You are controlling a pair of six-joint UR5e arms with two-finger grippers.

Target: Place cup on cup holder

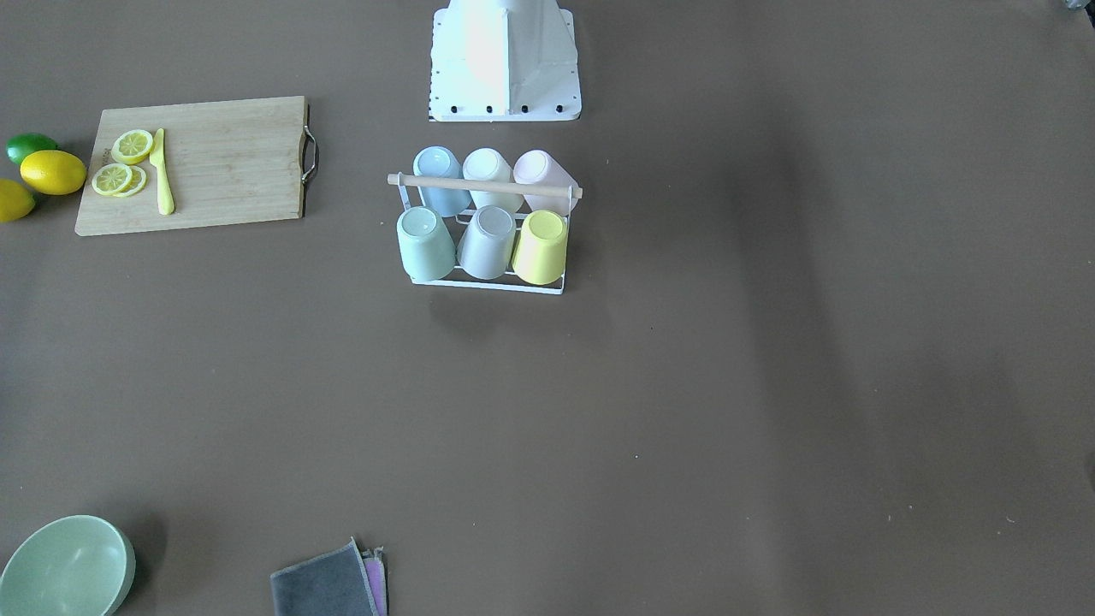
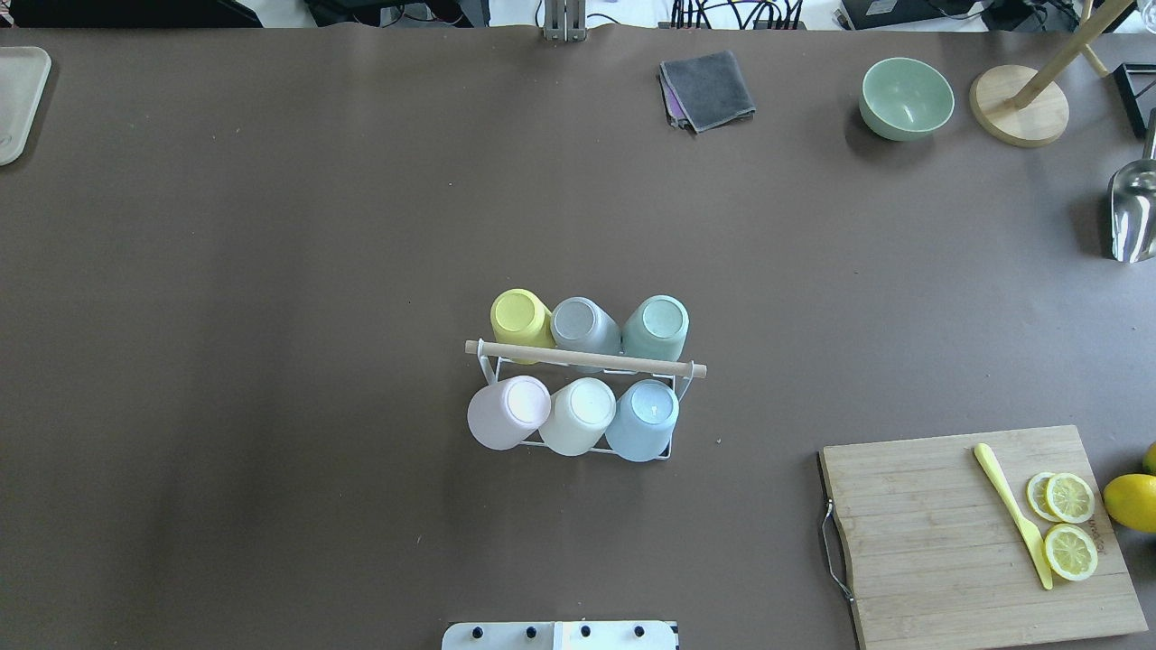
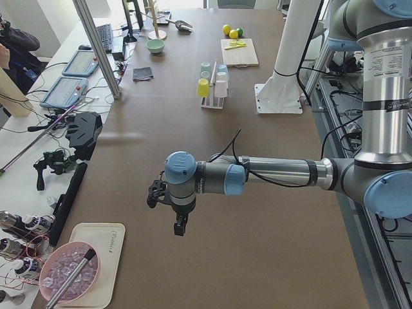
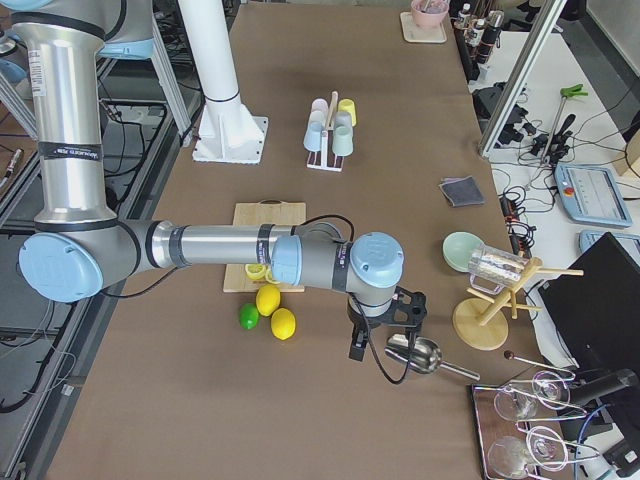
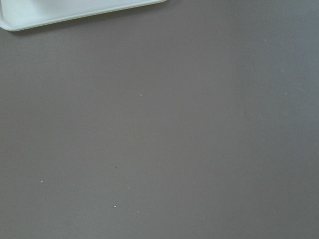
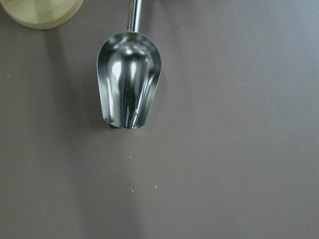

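Observation:
The cup holder (image 1: 484,186), a white wire rack with a wooden rod handle, stands mid-table near the robot base; it also shows in the overhead view (image 2: 587,359). Several pastel cups sit upside down on its prongs, among them a yellow cup (image 2: 519,318) and a pink cup (image 2: 506,412). My left gripper (image 3: 179,228) hangs over bare table far from the rack, near a white tray (image 5: 75,10). My right gripper (image 4: 357,345) hangs at the other end, by a metal scoop (image 6: 129,82). Both show only in the side views, so I cannot tell whether they are open or shut.
A wooden cutting board (image 2: 948,542) carries lemon slices (image 2: 1069,498) and a yellow knife (image 2: 1011,513), with lemons (image 1: 53,171) beside it. A green bowl (image 2: 906,97), a grey cloth (image 2: 707,88) and a wooden stand (image 2: 1019,105) sit along the far edge.

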